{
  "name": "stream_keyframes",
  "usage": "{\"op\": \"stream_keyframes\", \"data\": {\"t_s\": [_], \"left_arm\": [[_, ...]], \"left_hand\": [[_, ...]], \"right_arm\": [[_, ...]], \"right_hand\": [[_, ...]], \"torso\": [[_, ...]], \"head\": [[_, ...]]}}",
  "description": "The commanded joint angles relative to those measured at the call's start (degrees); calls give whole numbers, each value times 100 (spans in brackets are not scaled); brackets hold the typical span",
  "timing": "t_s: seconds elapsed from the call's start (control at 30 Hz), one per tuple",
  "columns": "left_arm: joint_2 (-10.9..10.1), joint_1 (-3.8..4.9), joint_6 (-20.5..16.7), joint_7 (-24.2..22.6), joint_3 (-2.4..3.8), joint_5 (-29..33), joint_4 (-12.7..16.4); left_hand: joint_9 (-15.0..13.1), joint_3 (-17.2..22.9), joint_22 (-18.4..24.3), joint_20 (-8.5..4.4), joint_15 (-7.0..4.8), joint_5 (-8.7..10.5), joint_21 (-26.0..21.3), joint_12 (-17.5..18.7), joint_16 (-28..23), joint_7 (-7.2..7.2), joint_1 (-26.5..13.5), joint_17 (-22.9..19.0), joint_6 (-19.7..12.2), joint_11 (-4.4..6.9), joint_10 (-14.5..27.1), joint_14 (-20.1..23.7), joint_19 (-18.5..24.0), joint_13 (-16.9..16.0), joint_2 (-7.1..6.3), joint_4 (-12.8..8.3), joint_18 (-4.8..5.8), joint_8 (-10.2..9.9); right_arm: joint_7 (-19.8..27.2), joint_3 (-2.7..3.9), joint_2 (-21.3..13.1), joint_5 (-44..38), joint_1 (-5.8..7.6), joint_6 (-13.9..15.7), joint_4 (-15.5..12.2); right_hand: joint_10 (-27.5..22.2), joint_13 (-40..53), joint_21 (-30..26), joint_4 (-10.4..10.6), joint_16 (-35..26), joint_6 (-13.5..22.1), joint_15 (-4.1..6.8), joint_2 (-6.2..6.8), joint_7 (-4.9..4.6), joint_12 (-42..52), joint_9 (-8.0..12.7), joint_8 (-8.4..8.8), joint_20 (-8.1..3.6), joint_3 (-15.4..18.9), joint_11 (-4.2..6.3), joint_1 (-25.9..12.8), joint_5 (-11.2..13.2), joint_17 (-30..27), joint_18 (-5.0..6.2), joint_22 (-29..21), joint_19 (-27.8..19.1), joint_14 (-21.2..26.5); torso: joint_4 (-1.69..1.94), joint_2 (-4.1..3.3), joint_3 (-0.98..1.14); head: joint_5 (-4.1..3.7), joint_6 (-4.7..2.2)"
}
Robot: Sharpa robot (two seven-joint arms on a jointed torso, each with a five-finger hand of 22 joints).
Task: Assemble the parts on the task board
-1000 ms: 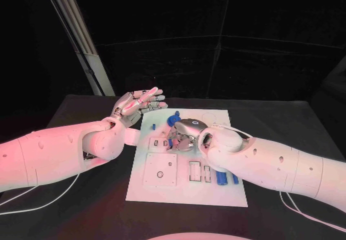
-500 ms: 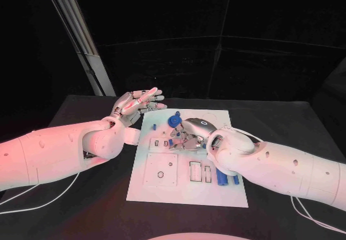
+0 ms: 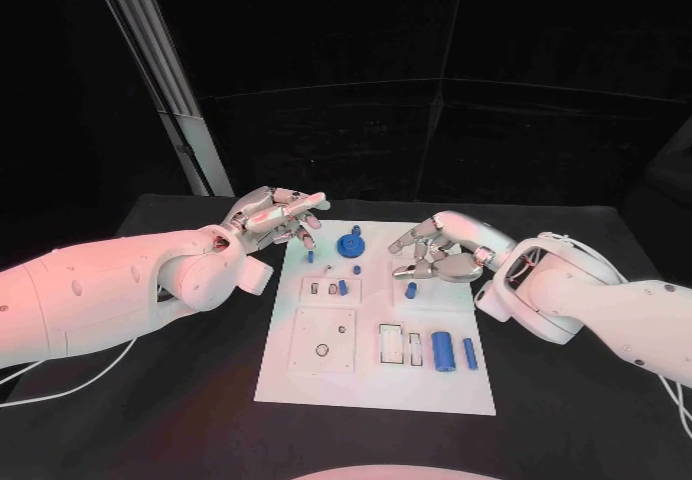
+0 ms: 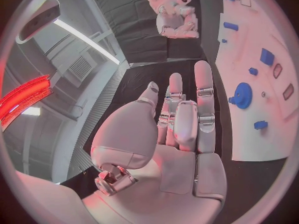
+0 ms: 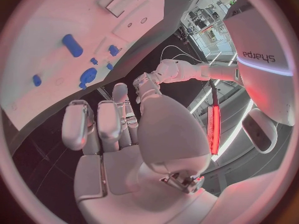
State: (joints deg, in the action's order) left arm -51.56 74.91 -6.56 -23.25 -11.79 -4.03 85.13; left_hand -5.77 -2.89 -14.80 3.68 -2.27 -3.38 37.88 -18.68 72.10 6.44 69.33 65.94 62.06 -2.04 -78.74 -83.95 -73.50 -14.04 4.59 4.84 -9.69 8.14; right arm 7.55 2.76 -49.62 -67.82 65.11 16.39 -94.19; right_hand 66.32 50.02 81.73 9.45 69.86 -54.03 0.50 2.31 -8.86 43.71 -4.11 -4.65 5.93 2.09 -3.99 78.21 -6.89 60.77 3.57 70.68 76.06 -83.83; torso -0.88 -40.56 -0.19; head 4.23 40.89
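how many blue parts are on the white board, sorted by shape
round blue toothed plastic disc: 1
long blue plastic cylinders: 2
small blue plastic pieces: 6
total: 9

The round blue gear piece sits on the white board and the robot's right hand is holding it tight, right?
Not quite. The round blue gear piece does sit on the white task board, but the head view shows the right hand beside it, apart from it and holding nothing. Nothing grips the gear.
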Motion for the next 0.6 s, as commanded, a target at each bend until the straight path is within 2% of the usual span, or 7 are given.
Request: {"op": "stream_keyframes", "data": {"t_s": [0.03, 0.13, 0.2, 0.33, 0.43, 0.53, 0.6], "left_arm": [[-1, 124, 510, 1771, 5, -1839, 41], [51, 252, 737, 2541, 4, -2575, 30], [102, 333, 822, 3043, 4, -2971, 16], [265, 466, 972, 3939, 3, -3654, -56], [411, 516, 1105, 4395, 3, -4048, -135], [574, 541, 1177, 4763, 3, -4317, -207], [706, 552, 1213, 5009, 3, -4526, -233]], "left_hand": [[-87, -123, -174, -27, -42, 21, 260, -399, 491, -41, -256, 596, 14, 51, 124, -367, 5, -370, 86, 256, -49, 149], [-225, -336, -465, -55, -34, 26, 616, -988, 952, -43, -401, 1189, -79, 88, 407, -399, 59, -895, 101, 518, -49, 387], [-347, -467, -1454, -44, -35, -40, 1448, -1439, 1139, -52, -340, 1438, -230, 108, 745, -409, -277, -1290, 130, 673, 84, 604], [-548, -658, -1790, -56, -41, 23, 1734, -1950, 1214, -62, -234, 1552, -424, 75, 1084, -407, -226, -1693, 129, 887, 79, 991], [-721, -753, -3123, -94, -113, 6, 2659, -2344, 1480, -127, -143, 1927, -494, 117, 1092, -500, -637, -1941, 149, 997, 270, 1335], [-891, -809, -3838, -127, -133, 31, 3142, -2705, 1661, -172, -74, 2200, -557, 168, 1090, -560, -791, -2183, 210, 1080, 369, 1657], [-1044, -767, -4245, -141, -165, 16, 3418, -3213, 1742, -199, 27, 2328, -622, 209, 963, -587, -860, -2674, 330, 1089, 430, 1918]], "right_arm": [[182, 58, -188, 710, 47, -172, -78], [159, 91, -341, 752, 67, -129, -68], [139, 104, -408, 773, 81, -95, -35], [8, 118, -482, 857, 102, -18, 17], [-77, 122, -481, 928, 108, 11, 71], [-137, 124, -473, 963, 111, 32, 111], [-206, 125, -457, 976, 112, 69, 135]], "right_hand": [[-27, -42, -44, -26, -64, -48, 18, -54, 16, -34, -1, -25, -11, 46, 38, 133, -201, -28, 91, -31, -46, 11], [-31, -80, -74, -41, -129, -58, 23, -79, 20, -59, 0, -30, -17, 66, 43, 187, -335, -89, 101, -83, -76, 21], [-28, -85, -82, -42, -147, -61, 24, -82, 21, -61, 0, -32, -18, 74, 44, 195, -347, -106, 103, -96, -84, 24], [-14, -113, -101, -54, -194, -76, 31, -122, 25, -67, 0, -40, -25, 89, 51, 255, -447, -137, 108, -121, -92, 26], [-10, -139, -117, -61, -229, -72, 35, -143, 26, -78, 3, -38, -31, 105, 54, 301, -601, -156, 112, -143, -98, 24], [-10, -149, -124, -61, -239, -71, 36, -150, 26, -84, 4, -37, -32, 110, 55, 309, -619, -164, 114, -155, -104, 23], [-5, -146, -129, -61, -248, -70, 36, -155, 26, -77, 5, -37, -32, 111, 55, 315, -631, -171, 116, -164, -109, 24]], "torso": [[-43, 60, 37], [-35, 83, 51], [-29, 101, 63], [-25, 124, 80], [-32, 147, 88], [-30, 159, 87], [-39, 156, 86]], "head": [[16, 26], [24, 48], [32, 66], [40, 80], [39, 98], [51, 101], [49, 99]]}}
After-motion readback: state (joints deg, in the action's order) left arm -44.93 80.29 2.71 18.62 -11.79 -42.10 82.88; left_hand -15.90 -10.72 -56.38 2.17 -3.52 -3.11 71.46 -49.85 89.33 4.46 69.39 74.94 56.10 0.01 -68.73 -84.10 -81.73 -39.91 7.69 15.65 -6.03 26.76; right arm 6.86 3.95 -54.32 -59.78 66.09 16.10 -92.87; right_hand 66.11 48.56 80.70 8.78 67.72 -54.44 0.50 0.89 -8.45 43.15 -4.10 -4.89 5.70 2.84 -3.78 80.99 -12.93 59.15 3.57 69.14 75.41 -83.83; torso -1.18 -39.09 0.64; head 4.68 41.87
